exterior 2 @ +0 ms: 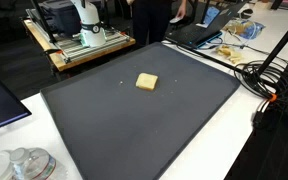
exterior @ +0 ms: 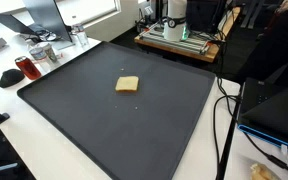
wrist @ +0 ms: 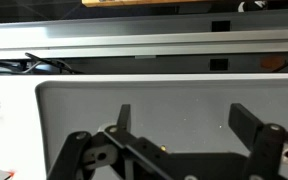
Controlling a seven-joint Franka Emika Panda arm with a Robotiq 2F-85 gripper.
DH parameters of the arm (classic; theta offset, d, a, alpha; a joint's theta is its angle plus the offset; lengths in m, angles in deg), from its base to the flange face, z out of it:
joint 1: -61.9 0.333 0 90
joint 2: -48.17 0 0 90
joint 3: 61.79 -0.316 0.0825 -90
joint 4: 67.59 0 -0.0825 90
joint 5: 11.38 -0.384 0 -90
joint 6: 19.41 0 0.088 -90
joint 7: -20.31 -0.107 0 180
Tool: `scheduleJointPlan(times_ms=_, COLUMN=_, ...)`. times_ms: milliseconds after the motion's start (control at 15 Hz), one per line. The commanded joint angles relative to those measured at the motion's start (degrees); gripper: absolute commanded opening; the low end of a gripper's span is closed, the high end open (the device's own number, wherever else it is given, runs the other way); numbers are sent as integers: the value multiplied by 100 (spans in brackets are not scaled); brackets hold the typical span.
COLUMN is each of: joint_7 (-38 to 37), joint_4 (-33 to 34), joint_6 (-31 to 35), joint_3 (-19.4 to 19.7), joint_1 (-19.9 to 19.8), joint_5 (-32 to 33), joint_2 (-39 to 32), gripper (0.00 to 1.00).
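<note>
A small pale yellow block (exterior: 127,84) (exterior 2: 146,82) lies flat near the middle of a large dark mat (exterior: 84,115) (exterior 2: 134,135). The arm's white base (exterior: 176,12) (exterior 2: 87,18) stands on a wooden frame behind the mat's far edge. My gripper (wrist: 187,120) shows in the wrist view, open, with nothing between its black fingers (wrist: 250,124). Behind it are a pale grey surface and metal rails. The block is not in the wrist view, and the gripper is well away from it.
A red cup (exterior: 24,67) and glass jars (exterior: 42,54) stand beside one mat edge. Black cables (exterior: 224,110) (exterior 2: 259,75) and a laptop (exterior: 274,105) (exterior 2: 199,33) lie along another. Glass lids (exterior 2: 24,165) sit at a near corner.
</note>
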Motion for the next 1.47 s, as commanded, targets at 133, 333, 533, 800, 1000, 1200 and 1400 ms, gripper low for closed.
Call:
scheduleJointPlan(times_ms=133, joint_7=-41, joint_4=9, joint_6=-18, joint_3=63, joint_1=76, joint_5=36, joint_2=-1, gripper=100)
scheduleJointPlan(times_ms=333, joint_7=-41, joint_4=9, joint_6=-17, joint_3=63, joint_1=76, joint_5=36, joint_2=-1, gripper=100)
scheduleJointPlan(times_ms=533, joint_7=-24, joint_4=2, joint_6=43, joint_3=18, joint_1=138, joint_5=23, joint_2=-36, gripper=100)
scheduleJointPlan(times_ms=800, joint_7=133, joint_4=-50, joint_6=241, joint_3=-183, joint_1=717, joint_5=-310, joint_2=-28, gripper=100)
scheduleJointPlan(times_ms=1000, joint_7=293, joint_4=-11, joint_6=287, joint_3=-350, joint_1=1257, joint_5=-648, joint_2=-113, gripper=100)
scheduleJointPlan(times_ms=1200, joint_7=589, joint_4=36, joint_6=366, joint_3=-469, joint_1=1753, joint_5=-1087, joint_2=-236, gripper=100)
scheduleJointPlan(times_ms=1400, joint_7=1000, joint_4=115, joint_6=444, joint_3=-509, joint_1=2131, joint_5=-1398, joint_2=-368, gripper=100)
